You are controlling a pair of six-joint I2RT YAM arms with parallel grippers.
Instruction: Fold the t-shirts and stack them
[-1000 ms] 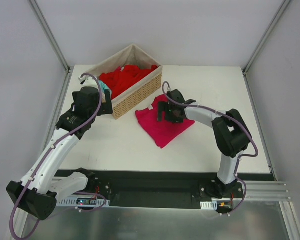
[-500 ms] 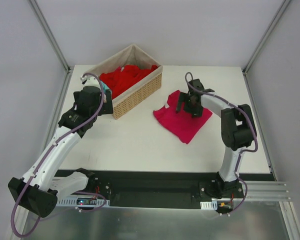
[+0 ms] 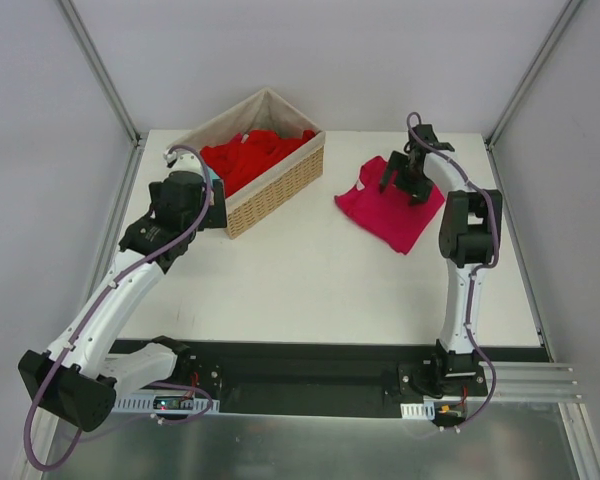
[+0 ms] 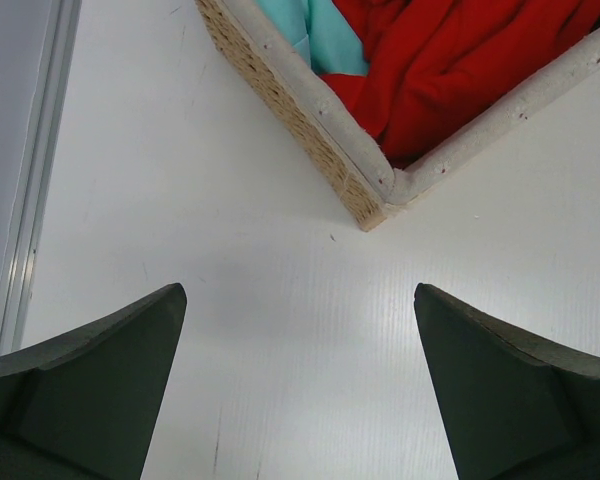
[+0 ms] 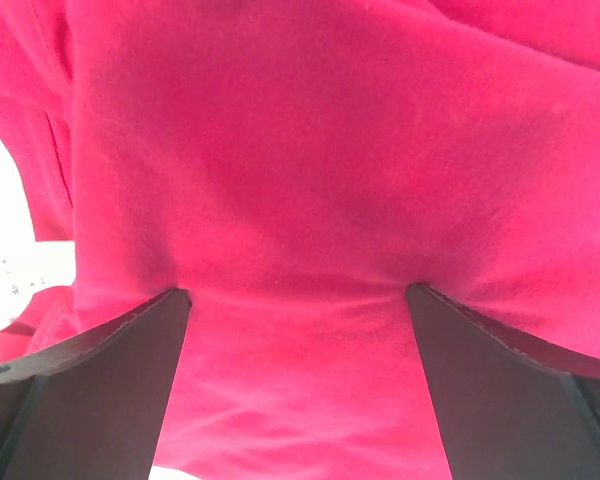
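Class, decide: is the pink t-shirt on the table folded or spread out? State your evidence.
Folded. The pink t-shirt lies as a compact rough square, no sleeves spread out.

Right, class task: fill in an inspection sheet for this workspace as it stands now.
Surface: white table.
Job's things: pink shirt folded at far right; red shirt heaped in basket.
Clutter: basket also holds teal cloth.
Grippers: left gripper open, empty, near basket corner; right gripper open, down on pink shirt.
Cables: purple cable along each arm.
Surroundings: grey walls, metal frame.
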